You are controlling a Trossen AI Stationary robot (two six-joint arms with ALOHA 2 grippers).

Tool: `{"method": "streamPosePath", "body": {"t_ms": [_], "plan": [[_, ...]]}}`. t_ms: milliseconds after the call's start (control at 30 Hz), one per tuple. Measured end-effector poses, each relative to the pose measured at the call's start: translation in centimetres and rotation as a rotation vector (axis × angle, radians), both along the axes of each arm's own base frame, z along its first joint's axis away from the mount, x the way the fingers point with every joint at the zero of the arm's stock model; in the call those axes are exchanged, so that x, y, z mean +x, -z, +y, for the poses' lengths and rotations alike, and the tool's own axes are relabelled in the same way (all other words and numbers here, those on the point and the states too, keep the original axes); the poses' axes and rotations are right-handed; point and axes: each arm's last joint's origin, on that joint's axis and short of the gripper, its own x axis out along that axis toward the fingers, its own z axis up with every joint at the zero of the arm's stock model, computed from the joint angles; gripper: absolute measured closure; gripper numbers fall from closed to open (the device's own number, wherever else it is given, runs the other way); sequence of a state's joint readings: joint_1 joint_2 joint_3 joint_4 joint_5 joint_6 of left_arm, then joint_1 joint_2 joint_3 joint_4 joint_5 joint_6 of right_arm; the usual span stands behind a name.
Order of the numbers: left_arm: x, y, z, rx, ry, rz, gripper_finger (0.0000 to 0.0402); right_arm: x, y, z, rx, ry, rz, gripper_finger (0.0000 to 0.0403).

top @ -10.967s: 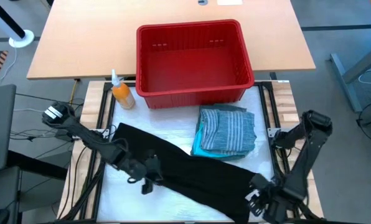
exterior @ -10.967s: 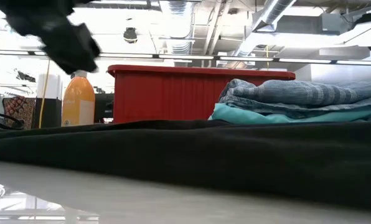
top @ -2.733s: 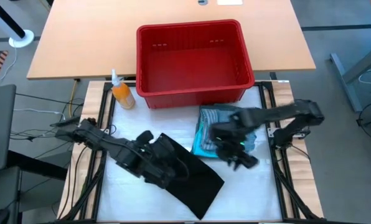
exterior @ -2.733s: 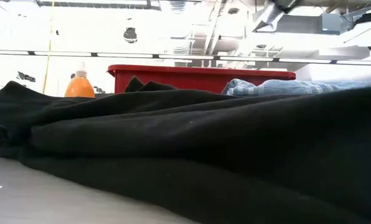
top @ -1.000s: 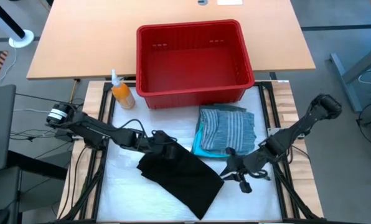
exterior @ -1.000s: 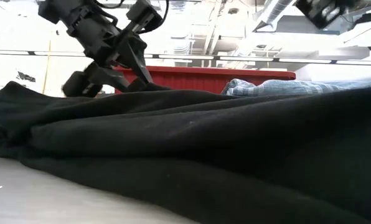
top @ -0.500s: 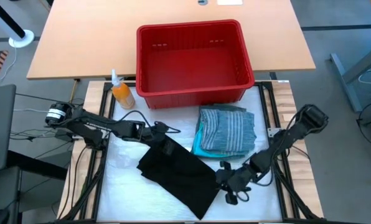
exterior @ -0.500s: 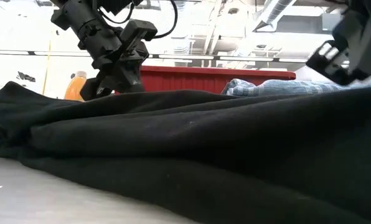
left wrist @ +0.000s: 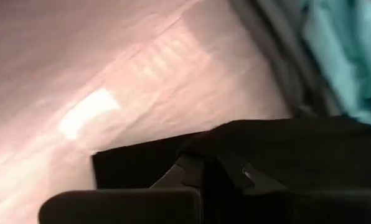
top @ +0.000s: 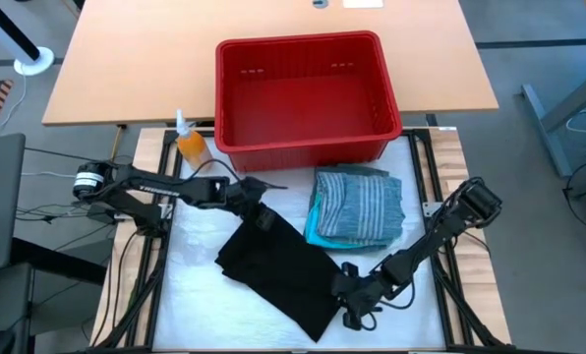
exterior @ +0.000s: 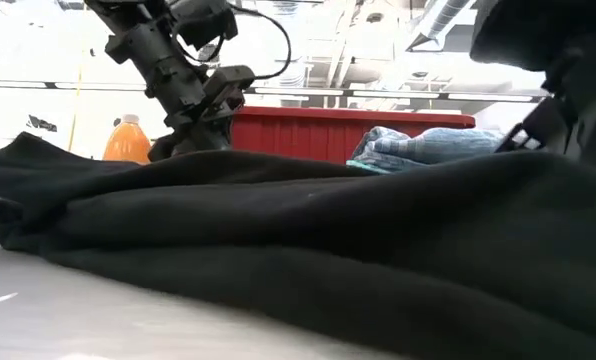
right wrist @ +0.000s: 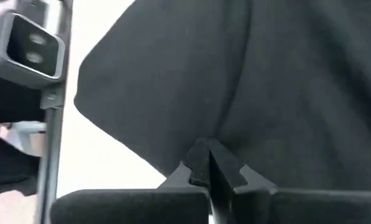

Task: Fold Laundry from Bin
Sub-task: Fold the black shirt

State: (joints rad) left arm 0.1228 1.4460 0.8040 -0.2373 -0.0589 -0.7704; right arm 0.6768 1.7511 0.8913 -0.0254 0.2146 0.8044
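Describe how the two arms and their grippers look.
Both arms are matte black, built of slim jointed links. The left arm bears white lettering along one link, a round silvery part near its base, and a thin black cable looping off it. The left gripper and right gripper have dark two-finger ends.

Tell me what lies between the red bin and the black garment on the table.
In the high view, a bare white strip of table separates the red bin from the black garment; only the left tool sits there, pinching the garment's corner.

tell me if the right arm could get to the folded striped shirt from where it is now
Probably yes. The striped shirt lies uncovered, nothing standing between it and the right gripper. But that gripper is shut on the black garment's edge, so it would have to let go first.
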Motion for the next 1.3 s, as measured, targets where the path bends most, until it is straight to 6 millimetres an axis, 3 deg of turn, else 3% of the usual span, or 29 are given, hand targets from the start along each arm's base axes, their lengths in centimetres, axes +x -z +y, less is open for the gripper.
{"method": "streamPosePath", "body": {"t_ms": [267, 433, 600, 700, 833, 1067, 1233, 1300], "plan": [[-0.9, 0.6, 1.1, 0.043, -0.021, 0.107, 0.0401, -1.3, -1.0, 0.6, -0.009, -0.068, 0.022, 0.0385], [-0.8, 0.5, 1.3, 0.051, -0.033, 0.094, 0.0401, -2.1, -2.9, -0.1, -0.036, -0.056, 0.003, 0.0385], [-0.8, 0.5, 1.3, 0.053, -0.03, 0.092, 0.0395, -3.3, -5.2, -2.3, -0.209, 0.136, -0.075, 0.0385], [-0.8, 0.5, 1.3, 0.053, -0.03, 0.092, 0.0383, -3.5, -5.6, -4.0, -0.194, 0.344, -0.049, 0.0381], [-0.8, 0.5, 1.3, 0.046, -0.026, 0.091, 0.0362, -3.3, -5.3, -5.1, -0.082, 0.358, 0.095, 0.0345], [-0.9, 0.5, 1.2, 0.042, -0.023, 0.103, 0.0325, -3.1, -4.1, -4.7, -0.017, 0.24, 0.032, 0.0255], [-0.9, 0.6, 1.2, 0.058, -0.003, 0.112, 0.031, -4.2, -1.7, -5.5, -0.034, 0.289, 0.077, 0.0234], [-1.1, 0.5, 1.4, 0.088, 0.035, 0.127, 0.0308, -4.0, -1.4, -5.4, 0.006, 0.278, 0.021, 0.0235]]}}
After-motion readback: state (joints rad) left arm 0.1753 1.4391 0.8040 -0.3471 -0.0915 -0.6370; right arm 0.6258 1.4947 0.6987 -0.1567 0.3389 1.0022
